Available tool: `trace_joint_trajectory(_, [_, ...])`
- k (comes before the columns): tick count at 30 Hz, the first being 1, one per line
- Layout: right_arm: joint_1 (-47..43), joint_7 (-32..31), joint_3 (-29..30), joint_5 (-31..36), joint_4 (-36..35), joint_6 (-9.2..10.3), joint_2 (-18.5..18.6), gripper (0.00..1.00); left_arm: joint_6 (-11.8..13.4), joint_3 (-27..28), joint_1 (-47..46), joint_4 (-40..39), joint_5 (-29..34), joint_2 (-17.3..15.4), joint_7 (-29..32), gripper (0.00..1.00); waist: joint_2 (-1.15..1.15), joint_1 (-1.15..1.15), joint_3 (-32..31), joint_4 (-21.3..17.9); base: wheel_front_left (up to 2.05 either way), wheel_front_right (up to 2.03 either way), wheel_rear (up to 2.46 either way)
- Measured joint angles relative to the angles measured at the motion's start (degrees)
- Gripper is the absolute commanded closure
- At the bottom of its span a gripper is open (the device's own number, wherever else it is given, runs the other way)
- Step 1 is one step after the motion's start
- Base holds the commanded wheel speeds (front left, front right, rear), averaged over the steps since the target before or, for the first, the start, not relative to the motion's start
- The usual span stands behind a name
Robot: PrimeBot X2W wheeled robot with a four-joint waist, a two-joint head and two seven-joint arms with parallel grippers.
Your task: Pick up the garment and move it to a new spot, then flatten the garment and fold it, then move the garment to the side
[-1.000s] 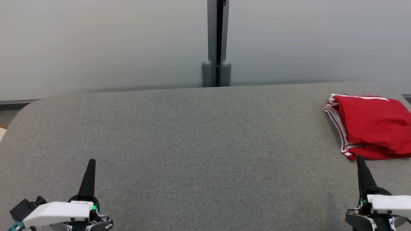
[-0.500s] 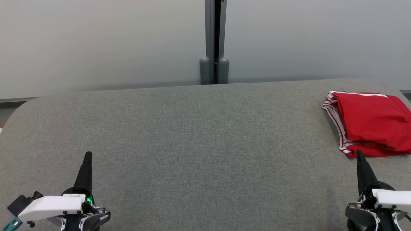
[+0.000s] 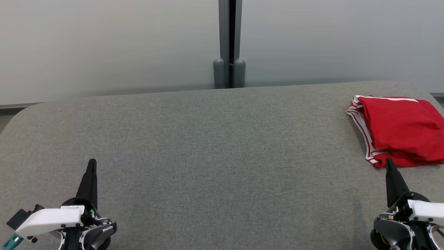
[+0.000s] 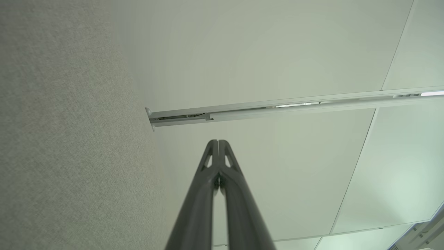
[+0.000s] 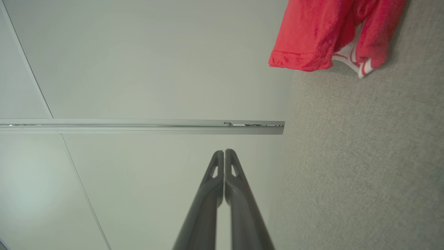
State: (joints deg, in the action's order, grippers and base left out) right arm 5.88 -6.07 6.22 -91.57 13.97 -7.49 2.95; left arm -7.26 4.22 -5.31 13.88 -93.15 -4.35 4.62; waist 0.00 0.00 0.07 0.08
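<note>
Red garment (image 3: 402, 130) with white stripes; grey table (image 3: 208, 156).

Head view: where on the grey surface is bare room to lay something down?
The grey surface is bare from the left end effector across to the right end effector, and back to the far edge. Only the right end is taken, by the folded red garment.

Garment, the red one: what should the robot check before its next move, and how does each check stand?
1. The garment is in sight, on the right of the table: ok.
2. The whole garment is in the head view: not ok, its right edge is cut off.
3. The right gripper, nearest the garment, holds nothing: ok.
4. The left gripper holds nothing: ok.
5. Jaws open for grasping: not ok, both shut.
</note>
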Motion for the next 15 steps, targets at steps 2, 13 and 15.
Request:
trace_joint_trajectory(2, [0.0, -0.2, 0.1, -0.7, 0.1, 0.0, 0.0, 1.0, -0.1, 0.1, -0.3, 0.1, -0.6, 0.0, 0.3, 1.0, 0.0, 0.0, 0.1, -0.1, 0.0, 0.0, 0.0])
trace_joint_trajectory(13, [0.1, -0.3, 0.1, -0.9, 0.1, 0.0, 0.0, 1.0, -0.2, 0.4, -0.5, 0.1, -0.7, 0.2, 0.4, 1.0, 0.0, 0.0, 0.1, -0.1, 0.0, 0.0, 0.0])
trace_joint_trajectory(15, [0.1, -0.3, 0.1, -0.9, 0.1, 0.0, 0.0, 1.0, -0.2, 0.4, -0.5, 0.1, -0.7, 0.2, 0.5, 1.0, 0.0, 0.0, 0.1, -0.1, 0.0, 0.0, 0.0])
